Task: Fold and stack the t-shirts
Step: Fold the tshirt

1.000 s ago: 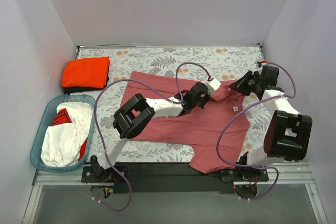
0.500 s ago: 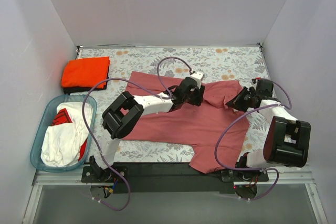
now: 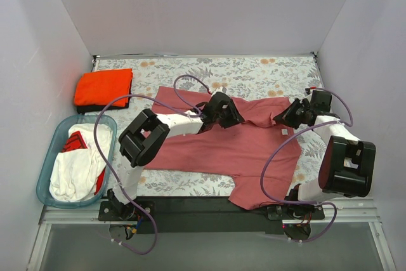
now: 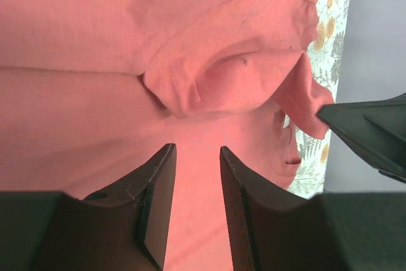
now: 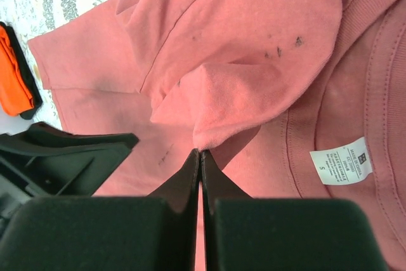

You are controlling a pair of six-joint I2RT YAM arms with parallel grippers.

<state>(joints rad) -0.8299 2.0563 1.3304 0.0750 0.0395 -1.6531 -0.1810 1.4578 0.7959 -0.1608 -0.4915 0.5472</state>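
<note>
A tabletop covered in a grey-and-orange floral print fills the floor between 3 plain white walls. Off its left edge, toward the near side, sits 1 translucent blue bin holding crumpled white cloth with a red-and-dark piece tucked in.

Closed right hand on rose-red shirt

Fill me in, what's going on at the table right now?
Both arms are working the rose-red t-shirt, spread unfolded on the floral table. The right gripper is shut, pinching a fold of it near the collar. The left gripper hovers over the shirt with jaws slightly apart, holding nothing. A folded orange t-shirt sits on a black t-shirt at the far left corner.
</note>
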